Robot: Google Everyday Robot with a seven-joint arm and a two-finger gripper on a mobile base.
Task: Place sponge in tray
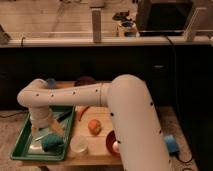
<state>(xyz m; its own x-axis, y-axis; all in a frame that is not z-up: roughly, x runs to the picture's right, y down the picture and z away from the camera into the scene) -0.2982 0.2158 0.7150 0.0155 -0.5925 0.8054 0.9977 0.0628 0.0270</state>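
Teal sponge (52,142) lies in the green tray (22,140) below the spread-fingered end effector (46,131).

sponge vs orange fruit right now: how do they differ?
Colour: the sponge is dark teal-green; the orange fruit is orange.
Place: the sponge lies inside the green tray, the orange fruit sits on the table outside it, to the right.
Gripper: the gripper hangs right over the sponge; the orange fruit has nothing near it but the clear cup, the red pepper and the dark red bowl.
Shared: both are small, rounded lumps of similar size.
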